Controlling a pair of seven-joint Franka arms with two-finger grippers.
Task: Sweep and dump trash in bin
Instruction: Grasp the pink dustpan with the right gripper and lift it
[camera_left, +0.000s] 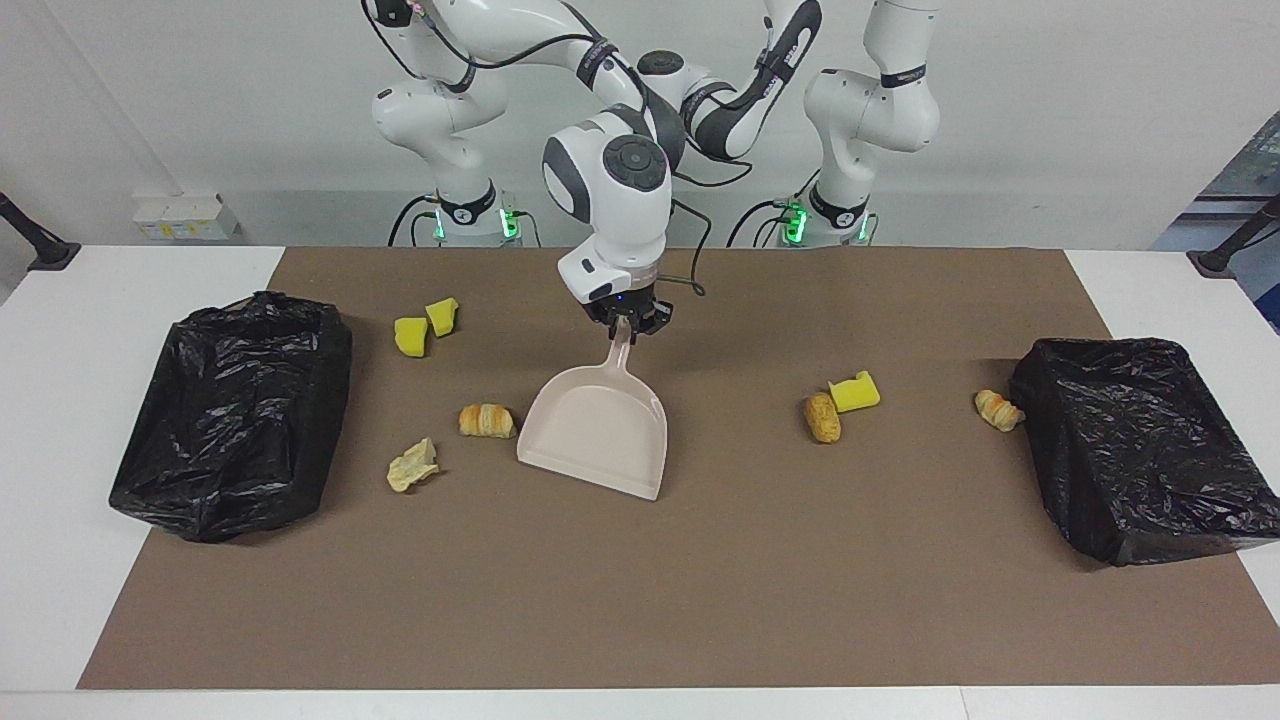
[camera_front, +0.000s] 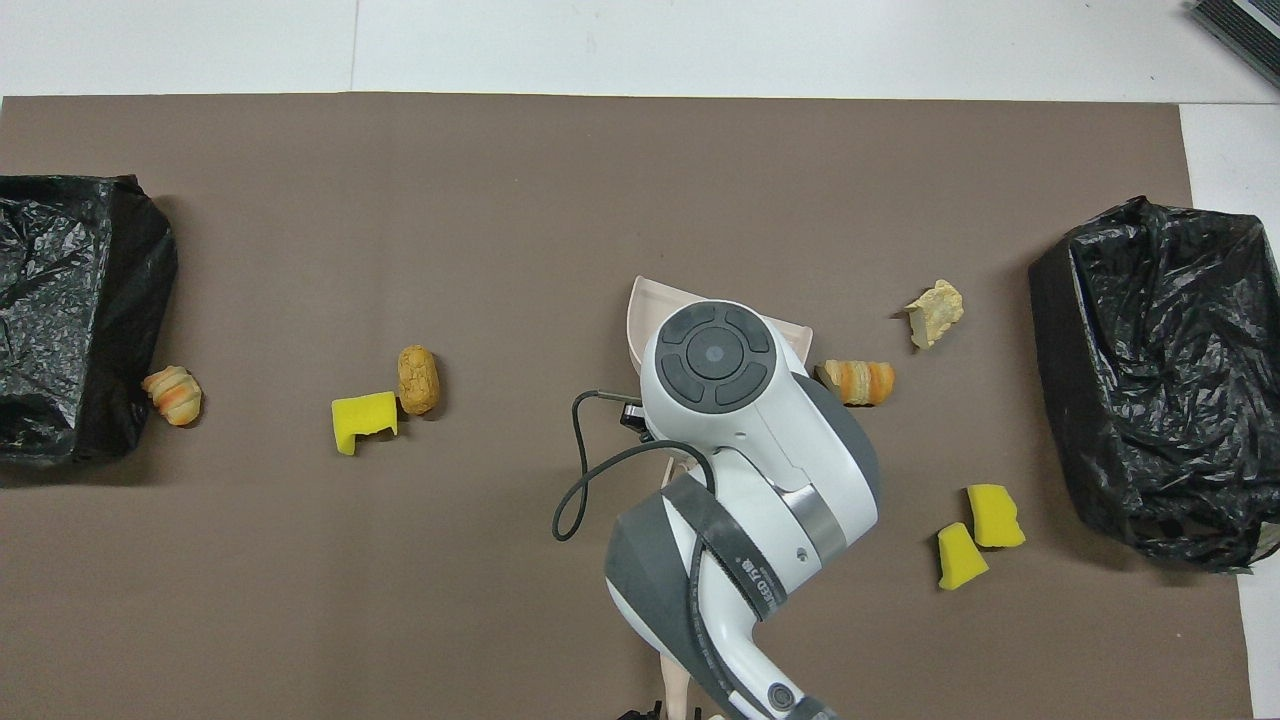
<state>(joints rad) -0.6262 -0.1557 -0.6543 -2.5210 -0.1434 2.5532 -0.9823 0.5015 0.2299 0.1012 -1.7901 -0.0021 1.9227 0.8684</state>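
My right gripper is shut on the handle of the beige dustpan, whose pan slopes down to the brown mat with its mouth away from the robots. In the overhead view the right wrist covers most of the dustpan. A croissant lies just beside the pan, a crumpled beige scrap past it, and two yellow sponge chunks nearer the robots. Toward the left arm's end lie a bread piece, a yellow sponge and a second croissant. My left gripper is hidden.
A black-bagged bin stands at the right arm's end of the mat and another bin at the left arm's end. A beige strip shows under the right arm at the overhead view's bottom edge.
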